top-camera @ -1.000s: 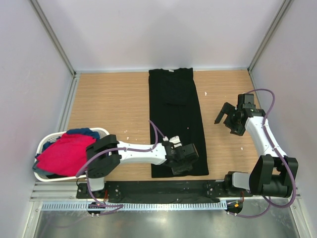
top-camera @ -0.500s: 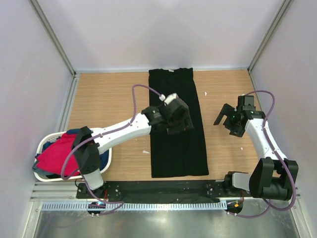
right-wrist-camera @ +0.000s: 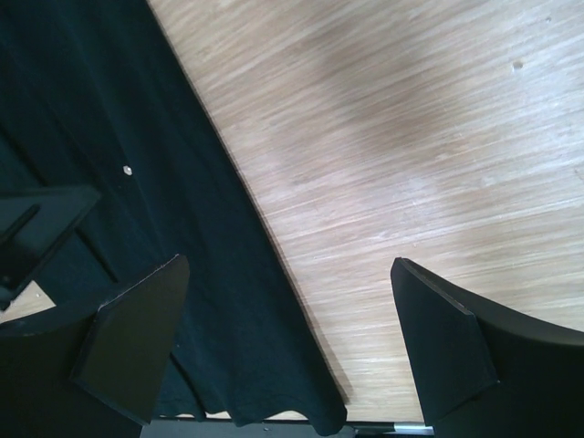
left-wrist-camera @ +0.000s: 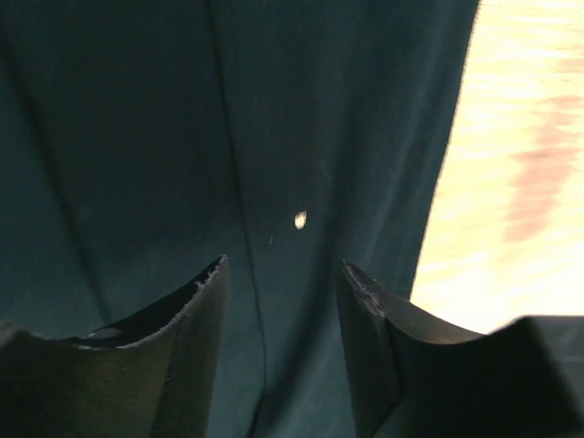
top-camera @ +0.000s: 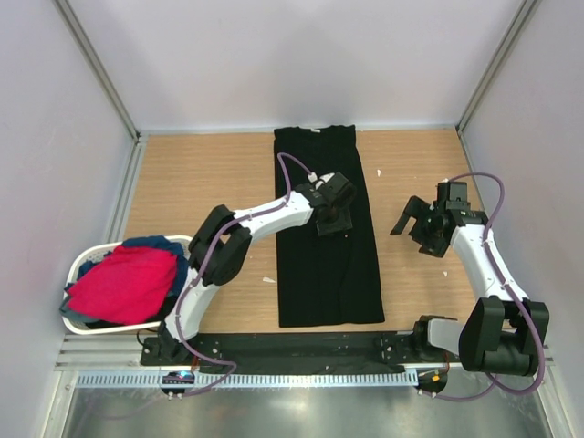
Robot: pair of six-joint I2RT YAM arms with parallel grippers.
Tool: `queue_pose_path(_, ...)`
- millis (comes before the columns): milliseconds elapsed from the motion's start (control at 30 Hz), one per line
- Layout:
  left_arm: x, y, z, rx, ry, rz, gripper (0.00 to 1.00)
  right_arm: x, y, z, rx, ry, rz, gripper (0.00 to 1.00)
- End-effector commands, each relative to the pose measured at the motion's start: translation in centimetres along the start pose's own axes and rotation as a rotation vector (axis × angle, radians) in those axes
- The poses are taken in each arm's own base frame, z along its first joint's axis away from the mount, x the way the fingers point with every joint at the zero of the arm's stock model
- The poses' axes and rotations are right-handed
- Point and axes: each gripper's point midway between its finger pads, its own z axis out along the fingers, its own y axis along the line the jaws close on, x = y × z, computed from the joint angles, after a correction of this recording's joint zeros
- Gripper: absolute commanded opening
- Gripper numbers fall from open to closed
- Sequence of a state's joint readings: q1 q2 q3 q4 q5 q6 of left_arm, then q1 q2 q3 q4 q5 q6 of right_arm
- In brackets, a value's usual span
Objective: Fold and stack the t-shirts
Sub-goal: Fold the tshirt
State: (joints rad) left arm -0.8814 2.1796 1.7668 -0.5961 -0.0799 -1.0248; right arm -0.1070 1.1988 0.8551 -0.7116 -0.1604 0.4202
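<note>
A large black t-shirt (top-camera: 325,246) lies flat on the wooden table as a long narrow strip, with its neck label (top-camera: 315,131) at the far end. My left gripper (top-camera: 334,217) hovers over the middle of the strip. In the left wrist view it (left-wrist-camera: 283,274) is open, with only black cloth (left-wrist-camera: 137,137) below its fingers. My right gripper (top-camera: 415,219) is open and empty over bare wood, right of the shirt. In the right wrist view it (right-wrist-camera: 287,265) is spread wide beside the shirt's right edge (right-wrist-camera: 109,137). A red/pink t-shirt (top-camera: 123,283) and a blue one (top-camera: 157,245) lie bunched in the basket.
A white oval basket (top-camera: 80,265) stands at the near left of the table. Small white specks lie on the wood (top-camera: 267,279) and on the black cloth (left-wrist-camera: 300,219). Grey walls close in the table on three sides. A black strip (top-camera: 301,347) runs along the near edge.
My left arm has swung from the shirt's near hem up to its middle, stretching out away from the base. The shirt has not moved. My right gripper has barely shifted.
</note>
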Motion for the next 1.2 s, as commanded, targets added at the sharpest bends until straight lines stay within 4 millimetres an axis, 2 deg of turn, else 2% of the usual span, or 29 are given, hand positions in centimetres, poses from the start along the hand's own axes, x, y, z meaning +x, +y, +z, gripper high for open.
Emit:
queue_pose_path(0, -2.9, -2.8, -0.6, 0.076, -0.062, 0.021, 0.50, -0.1, 0.2, -0.3, -0.025, -0.019, -0.012, 1.00)
queue_pose_path(67, -3.5, -2.0, 0.4, 0.052, -0.066, 0.011, 0.48, 0.2, 0.4, -0.3, -0.035, -0.009, -0.010, 1.00)
queue_pose_path(100, -3.9, -2.2, 0.5, 0.056, -0.072, 0.002, 0.46, 0.2, 0.4, -0.3, -0.038, -0.008, -0.009, 1.00)
queue_pose_path(300, -5.9, -0.2, 1.5, 0.017, -0.099, -0.045, 0.38, 0.3, 0.2, 0.1, -0.024, 0.004, -0.010, 1.00)
queue_pose_path(533, -8.8, -0.2, 2.6, 0.056, -0.119, -0.039, 0.27, 0.6, 0.0, 0.5, -0.021, 0.014, -0.010, 1.00)
queue_pose_path(900, -9.5, 0.5, 4.8, 0.037, -0.117, -0.042, 0.24, 0.6, -0.1, 0.9, -0.017, 0.026, -0.008, 1.00)
queue_pose_path(1167, -9.5, 0.5, 5.6, 0.036, -0.106, -0.041, 0.16, 0.7, -0.2, 1.2, -0.010, 0.034, -0.004, 1.00)
